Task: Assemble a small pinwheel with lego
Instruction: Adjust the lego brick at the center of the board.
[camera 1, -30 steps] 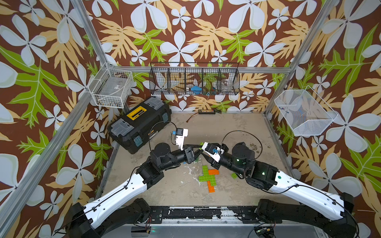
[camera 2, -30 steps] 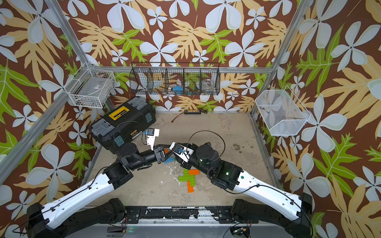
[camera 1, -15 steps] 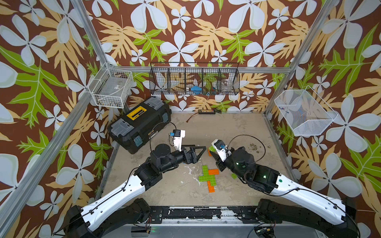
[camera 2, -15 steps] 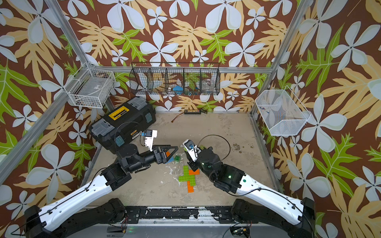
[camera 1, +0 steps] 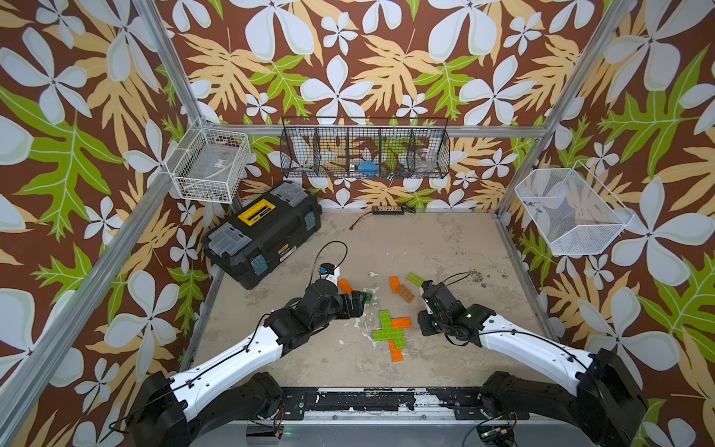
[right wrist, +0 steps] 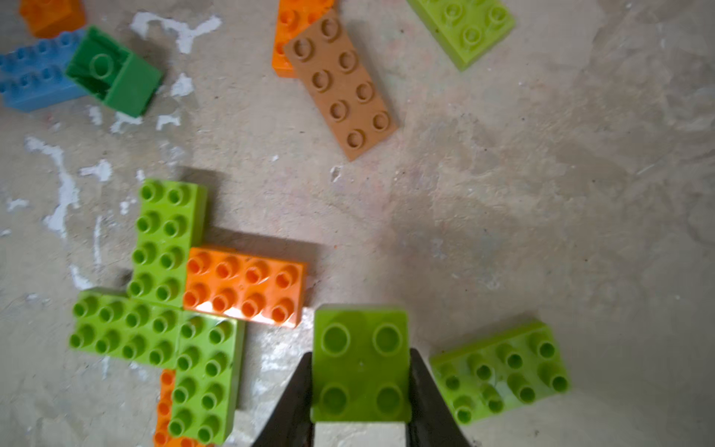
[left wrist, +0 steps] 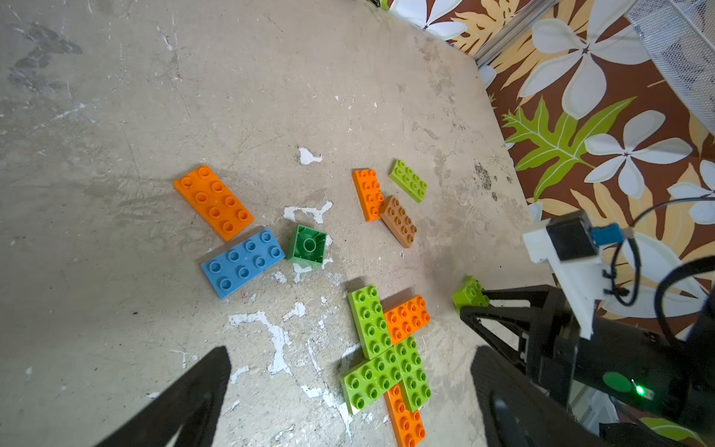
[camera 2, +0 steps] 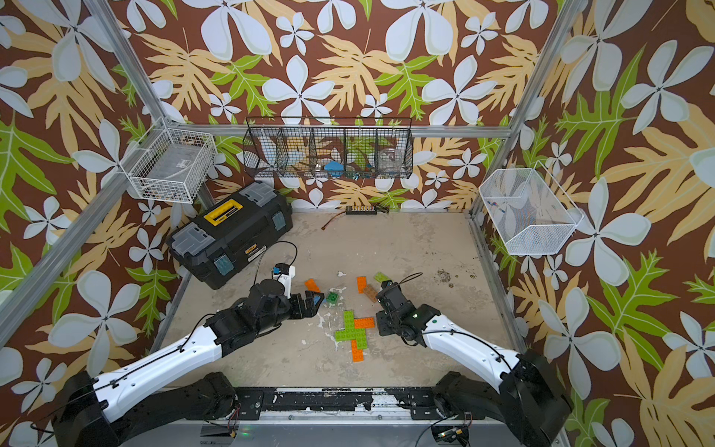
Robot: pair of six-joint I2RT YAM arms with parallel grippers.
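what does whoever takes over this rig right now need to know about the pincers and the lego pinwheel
Left pincer: open, empty.
Right pincer: shut on a small lime green square plastic brick, beside the build.
Done: flat cross of lime green and orange rectangular plastic bricks, lying between the pincers.
Loose: blue rectangular brick, upside-down dark green square brick, orange rectangular brick, second orange rectangular brick, tan-brown rectangular brick, lime green rectangular brick, another lime green rectangular brick by the right pincer.
To do: likely seat the held square, then finish the pinwheel.
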